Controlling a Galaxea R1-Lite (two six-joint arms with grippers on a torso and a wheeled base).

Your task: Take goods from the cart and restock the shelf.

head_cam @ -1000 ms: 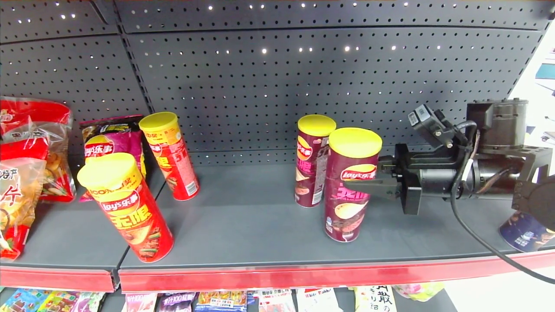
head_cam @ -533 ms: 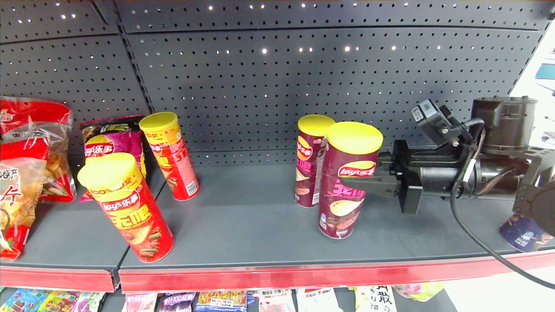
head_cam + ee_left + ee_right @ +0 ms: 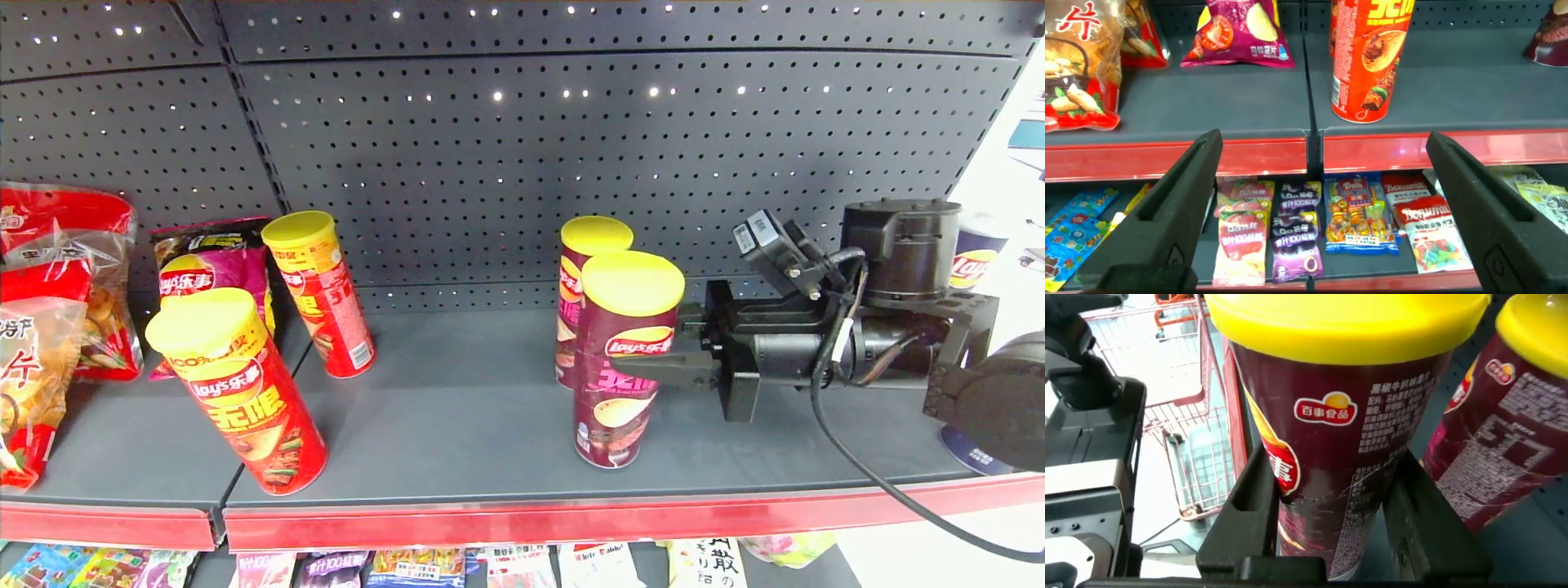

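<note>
- Shifted leftward along grey metal shelf: maroon cardboard crisp tube with yellow lid, clamped by black right gripper, now just before matching tube.
- Nearly placed; release probably next.
- Spread wide and empty: left gripper.

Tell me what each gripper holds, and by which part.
The right gripper grips the maroon chip can around the middle of its body, one finger on each side. The left gripper is open and holds nothing.
</note>
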